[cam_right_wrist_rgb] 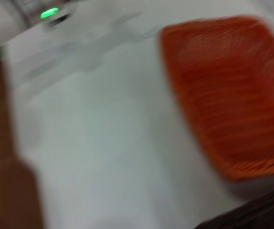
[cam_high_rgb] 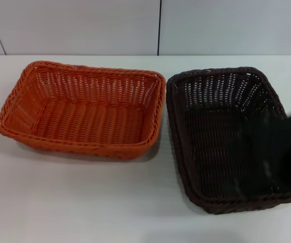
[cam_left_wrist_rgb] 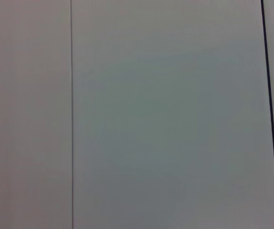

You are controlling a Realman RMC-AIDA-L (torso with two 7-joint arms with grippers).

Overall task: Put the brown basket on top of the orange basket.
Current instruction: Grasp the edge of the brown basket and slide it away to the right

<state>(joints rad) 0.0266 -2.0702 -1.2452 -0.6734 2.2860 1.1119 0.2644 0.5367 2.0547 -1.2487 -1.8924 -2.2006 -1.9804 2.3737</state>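
Note:
The orange basket [cam_high_rgb: 84, 109] stands upright and empty on the left of the white table [cam_high_rgb: 84, 202]. The brown basket [cam_high_rgb: 216, 126] stands upright right beside it on the right, their rims nearly touching. My right gripper [cam_high_rgb: 284, 149] is a dark blurred shape over the brown basket's right side, coming in from the right edge. The right wrist view shows the orange basket [cam_right_wrist_rgb: 232, 90] and a corner of the brown basket [cam_right_wrist_rgb: 256, 214], both blurred. My left gripper is out of view.
A light panelled wall [cam_high_rgb: 84, 25] runs behind the table. The left wrist view shows only a plain pale surface [cam_left_wrist_rgb: 165, 119] with dark seams. A green light [cam_right_wrist_rgb: 49, 13] glows at the far side in the right wrist view.

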